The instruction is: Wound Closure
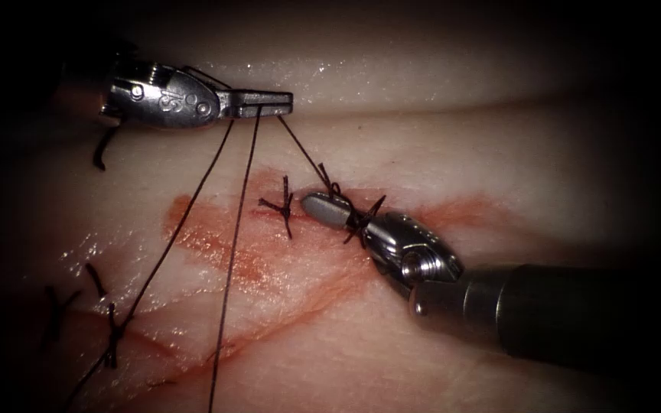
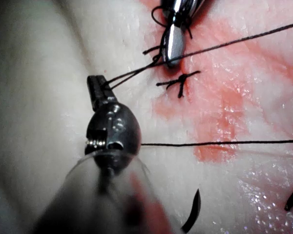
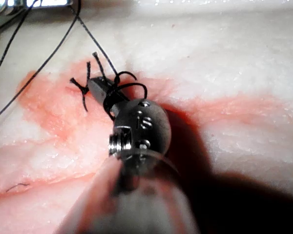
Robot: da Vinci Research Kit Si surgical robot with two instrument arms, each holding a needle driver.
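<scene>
While the right tool [image 1: 329, 210] lies on the tissue [image 1: 437, 145] with thread [image 1: 227, 260] looped round its jaws, I cannot tell if they pinch anything. Farther back, the left tool [image 1: 268, 101], jaws pressed together, holds the thread; the needle is hard to make out.

My left tool [image 1: 281, 102] sits far and left, above the cut, its jaws closed on the thread [image 1: 232, 252], whose strands run near and left across the tissue [image 1: 499, 153]. My right tool [image 1: 323, 208] lies near and right, tip on the cut, thread looped around its jaws, just right of a tied stitch [image 1: 283, 206]. The needle [image 1: 102, 153] hangs below my left tool's wrist, apart from the tissue.
</scene>
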